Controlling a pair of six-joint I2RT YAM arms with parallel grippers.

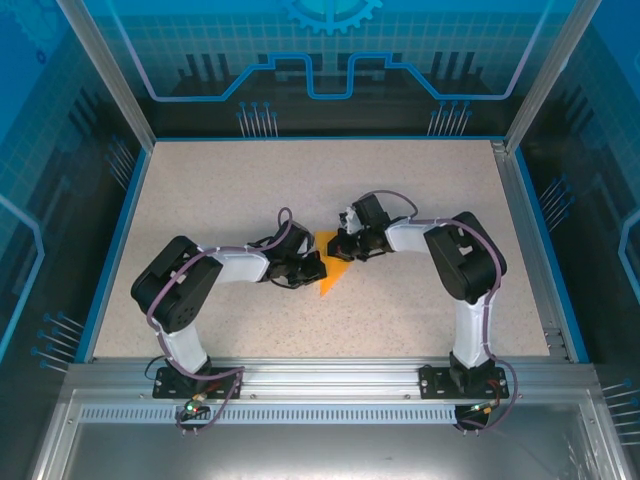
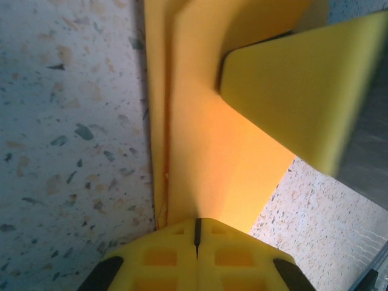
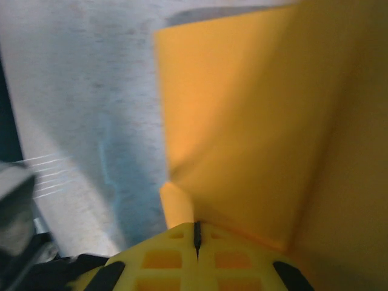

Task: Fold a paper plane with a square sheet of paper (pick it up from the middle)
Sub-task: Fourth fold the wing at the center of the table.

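Left wrist: orange paper (image 2: 206, 157) between fingers (image 2: 163, 254)

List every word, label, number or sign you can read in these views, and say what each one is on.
No readable text in any view.
Back wall: a gear graphic and circuit-style lines, no letters or numbers.
Orange paper: plain, no print.
Small parts at the arm bases: too small to tell whether they carry markings.

Blk/white arms (image 1: 225, 268) w/ purple cables (image 1: 150, 315), yellow end effector pads (image 2: 160, 262).
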